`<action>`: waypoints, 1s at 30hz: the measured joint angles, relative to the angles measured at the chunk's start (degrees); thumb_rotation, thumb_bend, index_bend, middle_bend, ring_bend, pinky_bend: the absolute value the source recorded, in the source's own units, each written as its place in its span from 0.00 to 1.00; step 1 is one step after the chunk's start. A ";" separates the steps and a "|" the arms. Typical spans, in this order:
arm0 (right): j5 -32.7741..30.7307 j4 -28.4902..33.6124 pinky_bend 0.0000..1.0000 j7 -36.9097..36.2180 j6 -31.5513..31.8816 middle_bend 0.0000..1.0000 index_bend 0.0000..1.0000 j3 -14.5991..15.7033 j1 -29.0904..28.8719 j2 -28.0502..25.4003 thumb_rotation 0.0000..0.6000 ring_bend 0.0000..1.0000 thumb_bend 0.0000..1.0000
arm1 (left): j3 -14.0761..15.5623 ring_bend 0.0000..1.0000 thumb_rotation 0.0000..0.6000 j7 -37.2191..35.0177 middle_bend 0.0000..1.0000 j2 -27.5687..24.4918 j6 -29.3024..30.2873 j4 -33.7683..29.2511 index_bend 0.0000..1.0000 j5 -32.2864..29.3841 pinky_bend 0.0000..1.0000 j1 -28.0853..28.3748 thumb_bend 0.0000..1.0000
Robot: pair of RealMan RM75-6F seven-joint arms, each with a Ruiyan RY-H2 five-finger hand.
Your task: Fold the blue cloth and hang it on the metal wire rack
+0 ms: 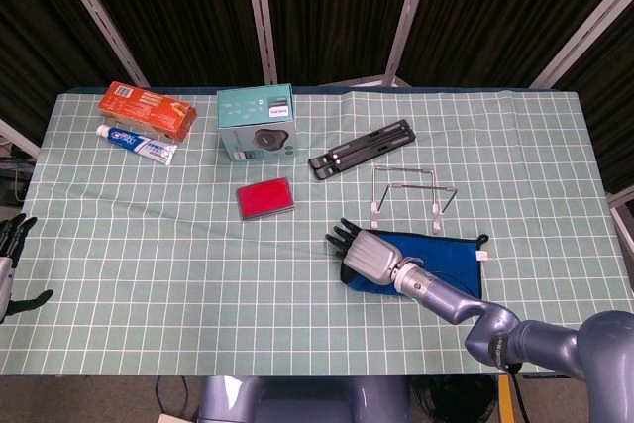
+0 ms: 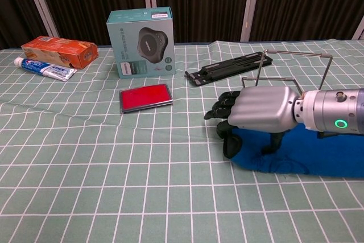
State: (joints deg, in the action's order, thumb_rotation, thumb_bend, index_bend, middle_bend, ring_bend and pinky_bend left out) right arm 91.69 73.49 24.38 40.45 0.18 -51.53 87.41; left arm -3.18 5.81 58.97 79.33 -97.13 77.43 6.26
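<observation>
Just right hand [image 2: 259,109] over blue cloth [image 1: 444,257] left edge.

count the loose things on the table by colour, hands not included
blue: 1, the cloth
orange: 1, box
teal: 1, box
red: 1, flat case
white: 1, toothpaste tube
black: 1, folded stand
metal: 1, wire rack
total: 7

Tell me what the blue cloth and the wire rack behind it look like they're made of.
The blue cloth looks like a soft matte fabric, maybe microfibre: it lies limp with rounded, rumpled edges and no shine. The wire rack appears to be thin bare metal rod, silvery and slightly glossy, bent into an open frame. The right hand is down at the cloth's left end.
</observation>
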 measured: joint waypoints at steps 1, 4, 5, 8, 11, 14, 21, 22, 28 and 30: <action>-0.02 -0.10 0.00 -0.02 0.07 0.00 0.28 0.10 0.00 0.00 1.00 0.00 0.07 | 0.01 0.00 1.00 -0.01 0.00 -0.01 0.00 0.00 0.00 0.00 0.00 -0.01 0.00; -0.17 -0.31 0.00 -0.06 0.13 0.00 0.29 0.26 0.01 -0.05 1.00 0.00 0.07 | 0.03 0.00 1.00 -0.08 0.00 -0.03 -0.09 0.00 0.00 0.00 0.00 0.02 0.00; -0.22 -0.37 0.00 -0.12 0.16 0.00 0.29 0.32 0.02 -0.08 1.00 0.00 0.07 | 0.03 0.00 1.00 -0.09 0.00 -0.03 -0.10 0.00 0.00 0.00 0.00 0.03 0.00; -0.24 -0.51 0.00 -0.42 0.37 0.00 0.30 0.56 0.11 -0.18 1.00 0.00 0.08 | 0.02 0.00 1.00 -0.09 0.00 -0.02 -0.21 0.05 0.00 -0.06 0.00 0.08 0.00; -0.17 -0.80 0.00 -0.75 0.58 0.00 0.31 0.87 0.17 -0.30 1.00 0.00 0.10 | 0.03 0.00 1.00 -0.04 0.00 0.02 -0.26 0.07 0.00 -0.07 0.00 0.12 0.00; 0.04 -0.94 0.00 -1.19 0.87 0.00 0.32 1.11 0.18 -0.38 1.00 0.00 0.10 | 0.04 0.00 1.00 -0.07 0.00 0.01 -0.24 0.05 0.00 -0.05 0.00 0.11 0.00; 1.29 -1.24 0.00 -3.03 2.41 0.00 0.33 1.75 0.33 -0.64 1.00 0.00 0.11 | 0.06 0.00 1.00 0.08 0.00 0.07 -0.16 0.05 0.00 -0.03 0.00 0.10 0.00; 1.60 -1.33 0.00 -3.43 2.67 0.00 0.33 1.95 0.34 -0.70 1.00 0.00 0.11 | 0.06 0.00 1.00 0.07 0.00 0.07 -0.17 0.05 0.00 -0.04 0.00 0.11 0.00; 3.57 -1.58 0.00 -5.84 4.73 0.00 0.34 3.07 0.59 -1.13 1.00 0.00 0.11 | 0.05 0.00 1.00 0.19 0.00 0.15 -0.21 0.15 0.00 -0.15 0.00 0.14 0.00; 4.22 -1.84 0.00 -6.21 5.16 0.00 0.34 3.54 0.66 -1.29 1.00 0.00 0.11 | 0.08 0.00 1.00 0.24 0.00 0.18 -0.25 0.13 0.00 -0.14 0.00 0.16 0.00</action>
State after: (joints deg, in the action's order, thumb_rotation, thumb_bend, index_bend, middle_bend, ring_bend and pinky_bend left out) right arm 95.91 71.65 18.17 45.62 3.72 -50.87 86.12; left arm -3.10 6.05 59.15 79.07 -97.00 77.30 6.41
